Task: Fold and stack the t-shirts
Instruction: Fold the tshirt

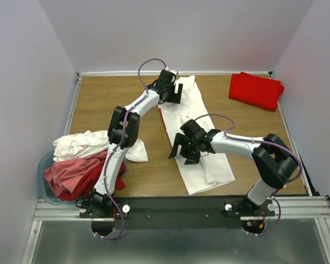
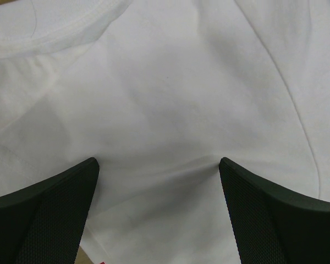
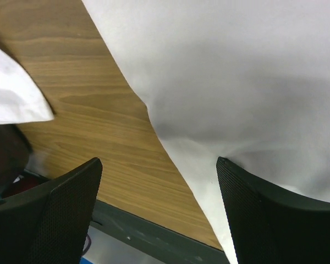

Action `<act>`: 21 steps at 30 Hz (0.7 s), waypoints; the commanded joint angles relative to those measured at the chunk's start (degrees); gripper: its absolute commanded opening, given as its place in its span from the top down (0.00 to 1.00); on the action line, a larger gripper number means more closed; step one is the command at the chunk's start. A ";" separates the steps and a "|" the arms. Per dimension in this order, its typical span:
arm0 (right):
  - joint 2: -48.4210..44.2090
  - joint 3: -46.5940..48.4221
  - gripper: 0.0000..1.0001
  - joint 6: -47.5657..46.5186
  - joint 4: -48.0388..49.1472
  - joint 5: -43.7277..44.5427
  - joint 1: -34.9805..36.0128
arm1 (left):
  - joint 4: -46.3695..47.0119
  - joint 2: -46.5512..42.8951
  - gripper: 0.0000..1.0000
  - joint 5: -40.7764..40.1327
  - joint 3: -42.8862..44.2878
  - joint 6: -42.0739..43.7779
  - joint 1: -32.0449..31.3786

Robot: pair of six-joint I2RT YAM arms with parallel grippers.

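White cloth fills the left wrist view: the left gripper (image 2: 158, 163) hangs just above the white shirt (image 2: 198, 99) with its jaws wide apart and nothing between them. The shirt's ribbed collar (image 2: 55, 34) curves across the upper left corner. The right gripper (image 3: 158, 161) also stands wide open and empty, poised over the shirt's long edge, with one finger (image 3: 269, 220) above cloth and the other above wood. Its wrist view shows how the edge runs slantwise over the table (image 3: 82, 104). It also shows a corner of a second garment (image 3: 14, 93), white, at the left, and the grey rail (image 3: 148, 237) along the near side. Only the top view gives the whole layout. The white shirt lies as a long narrow strip from the far middle of the table toward the near right, with the left gripper at its far end and the right gripper by its near left edge. A folded red shirt (image 1: 256, 91) lies alone in the far right corner, well apart from the strip. At the near left a loose pile (image 1: 77, 165) of white, pink and red shirts spills over a pale blue tub (image 1: 43, 163). Plain pale walls (image 1: 181, 33) close in the table on three sides.
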 commanded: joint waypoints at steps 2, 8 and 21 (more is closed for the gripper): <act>5.31 6.17 0.09 -0.58 0.82 -1.54 1.32 | -0.44 2.77 0.02 4.10 2.86 1.80 1.23; 7.35 11.97 0.08 -1.90 0.74 -1.03 2.56 | 1.23 2.60 0.02 5.77 5.14 3.12 1.85; -13.63 0.66 0.07 -3.13 -9.54 12.32 -0.08 | 5.97 -14.98 0.02 7.80 -7.41 -4.42 1.15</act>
